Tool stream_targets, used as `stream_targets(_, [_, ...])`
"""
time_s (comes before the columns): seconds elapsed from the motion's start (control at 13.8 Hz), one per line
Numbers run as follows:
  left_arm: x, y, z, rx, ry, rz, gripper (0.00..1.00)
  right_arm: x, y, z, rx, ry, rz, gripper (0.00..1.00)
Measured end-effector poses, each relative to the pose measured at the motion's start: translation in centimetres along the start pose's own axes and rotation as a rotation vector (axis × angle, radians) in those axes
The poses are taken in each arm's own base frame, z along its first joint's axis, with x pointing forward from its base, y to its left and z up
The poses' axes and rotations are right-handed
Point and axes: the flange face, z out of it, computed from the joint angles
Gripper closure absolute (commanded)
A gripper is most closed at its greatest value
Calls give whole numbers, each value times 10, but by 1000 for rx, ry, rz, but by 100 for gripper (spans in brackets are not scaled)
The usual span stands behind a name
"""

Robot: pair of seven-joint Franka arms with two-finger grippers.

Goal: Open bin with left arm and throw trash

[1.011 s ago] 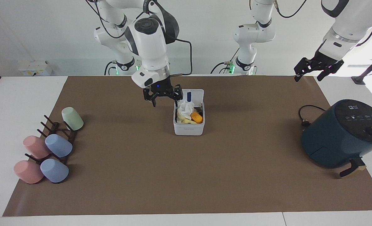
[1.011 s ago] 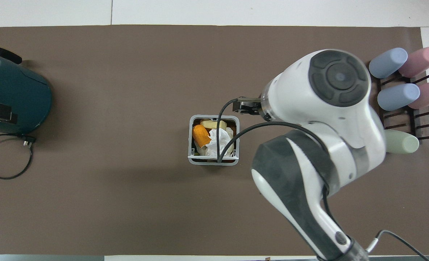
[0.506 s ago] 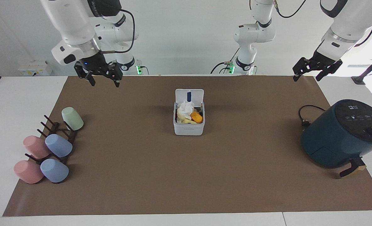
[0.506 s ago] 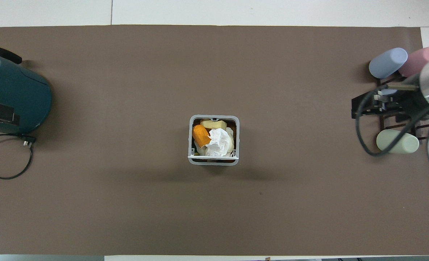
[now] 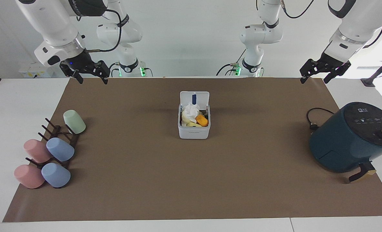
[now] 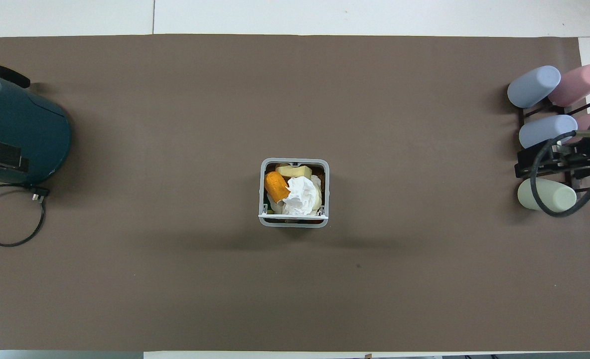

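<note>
The white bin (image 5: 193, 130) stands mid-mat with its lid (image 5: 194, 96) hinged up and open. Inside lie a crumpled white tissue wad (image 5: 190, 111), a pale cream-yellow lump (image 5: 187, 121) and an orange piece (image 5: 202, 120). In the overhead view the bin (image 6: 262, 199) shows the tissue (image 6: 301, 195), the lump (image 6: 293, 171) and the orange piece (image 6: 276, 184). My right gripper (image 5: 93, 79) is open and empty, raised over the mat's edge at the right arm's end; it also shows in the overhead view (image 6: 544, 162). My left gripper (image 5: 315, 80) is open and empty, raised over the mat's corner at the left arm's end.
A dark teal air fryer (image 5: 352, 138) with its black cord (image 5: 313, 119) stands at the left arm's end. A dark rack with several pastel cups (image 5: 49, 151) sits at the right arm's end. The brown mat (image 5: 191, 180) covers the table.
My right gripper has pulled away from beside the bin, risen and swung to the right arm's end of the table. The left arm has barely moved. The bin's lid stays open.
</note>
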Motion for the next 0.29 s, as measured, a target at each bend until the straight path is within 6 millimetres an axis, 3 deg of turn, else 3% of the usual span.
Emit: stream_targets(0.29, [0, 0, 1, 0, -1, 0, 0, 2, 13, 0, 2, 6, 7, 0])
